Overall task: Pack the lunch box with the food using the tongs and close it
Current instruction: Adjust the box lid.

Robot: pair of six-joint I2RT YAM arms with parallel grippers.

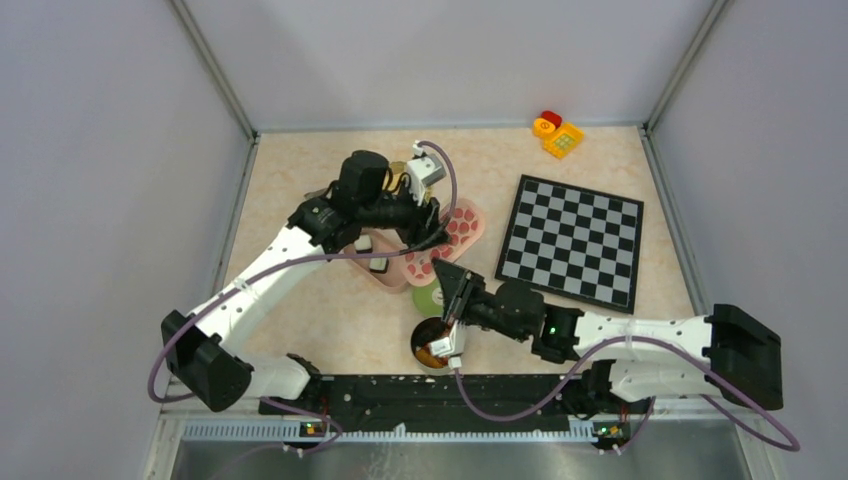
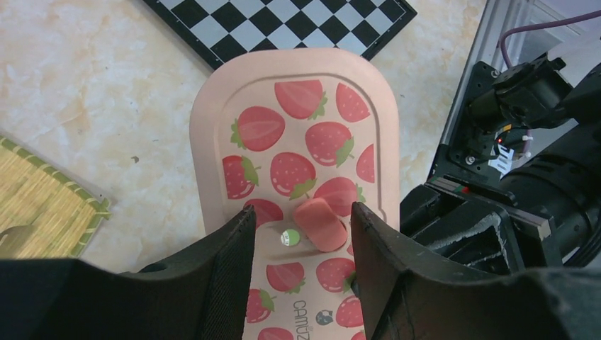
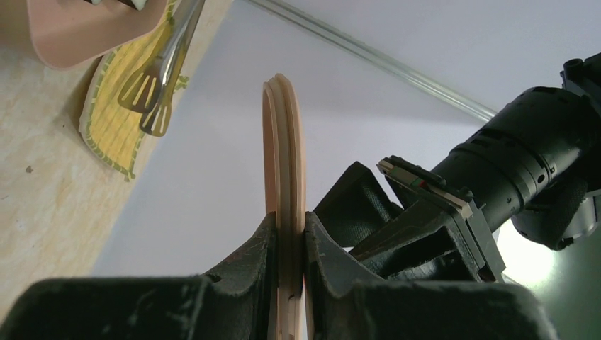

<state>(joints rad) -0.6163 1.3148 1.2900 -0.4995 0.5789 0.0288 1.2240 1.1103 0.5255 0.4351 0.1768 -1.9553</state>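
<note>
Much of the lunch box (image 1: 390, 277) lies under the left arm in the top view; only its near rim and two black-and-white sushi rolls (image 1: 364, 243) inside it show. The tongs (image 3: 172, 60) can barely be made out from above; they appear clearly only in the right wrist view, slotted tips resting on the yellow mat (image 3: 113, 120), handles cut off by the frame. The strawberry lid (image 2: 298, 127) sits just right of the box; its tilt cannot be judged. The right gripper (image 3: 290, 221) has its jaws clamped on the lid's near edge, seen edge-on. The left gripper (image 2: 303, 212) hovers over the printed face, jaws apart, a pink tab (image 2: 320, 224) between them; whether the fingers touch the lid is unclear. A dark bowl (image 1: 431, 346) of brown and orange pieces sits at the near edge, partly covered by the right wrist. The chessboard (image 1: 572, 240) lies just right of the lid; toy blocks (image 1: 557, 133) sit in the far right corner; bare table (image 1: 300, 330) runs along the left wall.
</note>
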